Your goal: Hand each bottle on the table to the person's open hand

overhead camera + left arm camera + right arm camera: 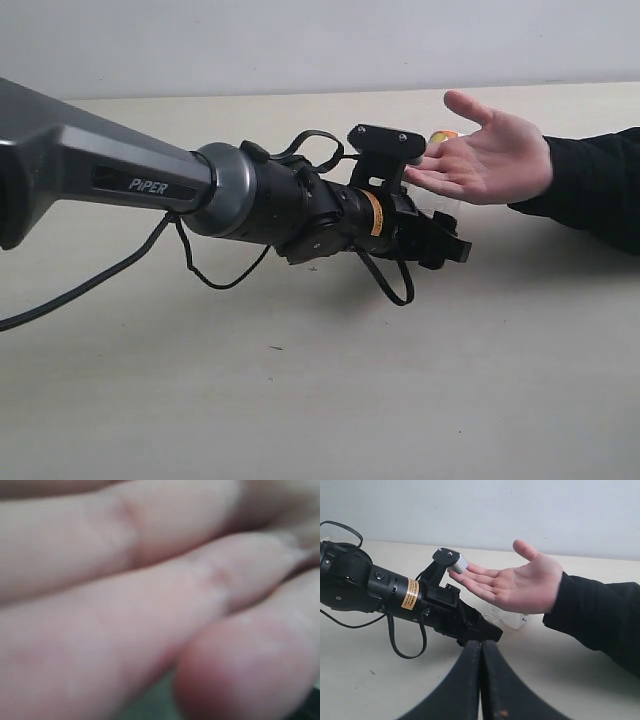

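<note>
Clear bottle [507,616] at open hand's [525,585] six o'clock: probably light, slick; grasp mid-body. Right gripper [481,644] clenched empty; left gripper [447,248] unreadable.

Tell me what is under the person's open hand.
The tip of the robot's left hand and a clear bottle show under the open hand, which hides the rest of the bottle.

We've got the exterior cam low and close, looking across the table [320,400] to the wall [300,40]. The left arm [270,200] enters from its left, the hand [495,160] from its right. Left wrist cam sits right against the fingers [150,620], all blur. Right wrist cam looks past the right gripper [481,647] over the table. It shares arm, hand and wall with the exterior.
</note>
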Controlling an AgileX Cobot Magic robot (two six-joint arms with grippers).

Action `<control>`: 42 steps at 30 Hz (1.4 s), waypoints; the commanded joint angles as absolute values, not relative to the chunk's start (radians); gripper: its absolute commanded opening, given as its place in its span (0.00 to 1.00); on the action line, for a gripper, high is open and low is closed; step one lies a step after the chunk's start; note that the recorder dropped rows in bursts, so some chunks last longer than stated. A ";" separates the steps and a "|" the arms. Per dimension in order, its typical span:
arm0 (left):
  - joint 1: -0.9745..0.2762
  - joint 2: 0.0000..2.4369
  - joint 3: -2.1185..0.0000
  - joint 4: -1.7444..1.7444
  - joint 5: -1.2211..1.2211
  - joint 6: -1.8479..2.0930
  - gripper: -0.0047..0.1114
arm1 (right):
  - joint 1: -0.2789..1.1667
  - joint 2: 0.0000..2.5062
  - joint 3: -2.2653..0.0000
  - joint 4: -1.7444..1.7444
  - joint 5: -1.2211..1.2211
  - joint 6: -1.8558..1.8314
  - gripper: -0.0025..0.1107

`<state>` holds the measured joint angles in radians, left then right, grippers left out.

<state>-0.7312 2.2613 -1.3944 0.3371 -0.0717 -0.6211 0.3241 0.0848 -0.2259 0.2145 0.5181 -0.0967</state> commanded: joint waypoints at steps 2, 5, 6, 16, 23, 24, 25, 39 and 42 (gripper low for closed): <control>-0.736 2.262 -1.402 0.331 -0.077 -0.631 0.61 | 0.325 0.081 -0.224 0.210 0.510 -0.101 0.02; -0.734 2.262 -1.402 0.331 -0.077 -0.631 0.53 | 0.325 0.081 -0.224 0.210 0.510 -0.101 0.02; -0.732 2.262 -1.402 0.331 -0.077 -0.638 0.50 | 0.325 0.081 -0.224 0.210 0.510 -0.101 0.02; -0.717 2.262 -1.402 0.338 -0.037 -0.671 0.11 | 0.325 0.081 -0.224 0.210 0.510 -0.101 0.02; -0.708 2.260 -1.402 0.341 0.020 -0.657 0.04 | 0.325 0.081 -0.224 0.210 0.510 -0.099 0.02; -0.705 2.258 -1.402 0.341 0.033 -0.657 0.04 | 0.325 0.081 -0.224 0.210 0.510 -0.099 0.02; -0.698 2.254 -1.402 0.341 0.053 -0.657 0.04 | 0.325 0.081 -0.224 0.210 0.510 -0.099 0.02; -0.677 2.187 -1.400 0.352 0.153 -0.602 0.04 | 0.325 0.081 -0.224 0.210 0.510 -0.099 0.02; -0.671 2.172 -1.400 0.354 0.178 -0.602 0.04 | 0.325 0.081 -0.224 0.210 0.510 -0.099 0.02</control>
